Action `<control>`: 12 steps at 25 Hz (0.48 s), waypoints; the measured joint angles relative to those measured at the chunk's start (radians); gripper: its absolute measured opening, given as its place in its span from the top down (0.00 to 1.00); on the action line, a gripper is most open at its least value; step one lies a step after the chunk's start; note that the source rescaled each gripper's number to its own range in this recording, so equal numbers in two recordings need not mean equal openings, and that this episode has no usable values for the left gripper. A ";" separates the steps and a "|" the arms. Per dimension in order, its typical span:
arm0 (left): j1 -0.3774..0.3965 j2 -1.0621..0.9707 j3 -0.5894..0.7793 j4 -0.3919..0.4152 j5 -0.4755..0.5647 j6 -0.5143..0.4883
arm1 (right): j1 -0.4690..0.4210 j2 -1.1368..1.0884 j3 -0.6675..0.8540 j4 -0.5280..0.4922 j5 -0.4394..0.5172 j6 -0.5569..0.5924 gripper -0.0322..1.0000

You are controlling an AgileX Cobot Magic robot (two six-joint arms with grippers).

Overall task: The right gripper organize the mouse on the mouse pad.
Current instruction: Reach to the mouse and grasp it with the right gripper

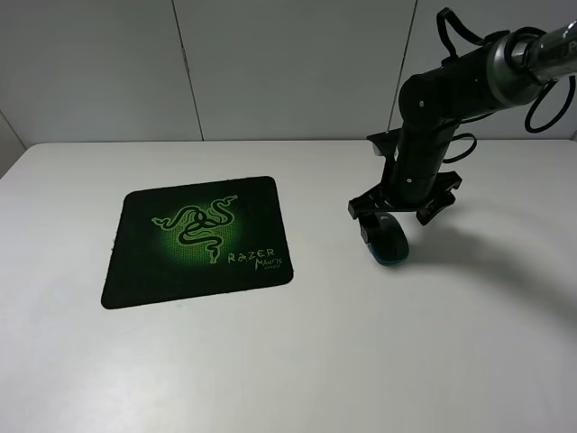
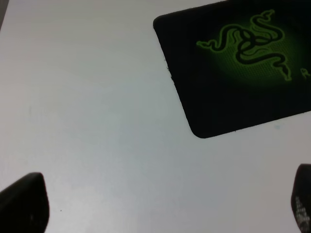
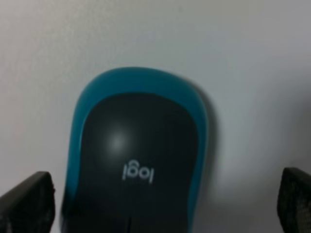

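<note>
On the white tabletop (image 1: 270,361), well right of the black rectangular mouse pad (image 1: 149,271), sits the small grey-and-teal oval mouse (image 1: 389,244); black two-fingered right gripper (image 1: 397,215) straddles it, jaws spread wide, nothing grasped.

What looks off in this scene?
The mouse sits on the bare table to the right of the mouse pad, not on it. The open right pincer straddles the mouse. The mouse pad lies slightly skewed. Nothing looks spilled or damaged.

mouse (image 3: 136,145) — glossy plastic | mouse pad (image 1: 200,239) — matt cloth | table (image 1: 361,361) smooth
</note>
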 joint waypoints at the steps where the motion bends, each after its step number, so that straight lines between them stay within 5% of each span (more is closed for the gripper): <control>1: 0.000 0.000 0.000 0.000 0.000 0.000 | 0.000 0.006 0.000 -0.001 -0.007 0.000 0.00; 12: 0.000 0.000 0.000 0.000 0.000 0.000 | 0.000 0.049 -0.001 0.011 -0.037 0.003 0.00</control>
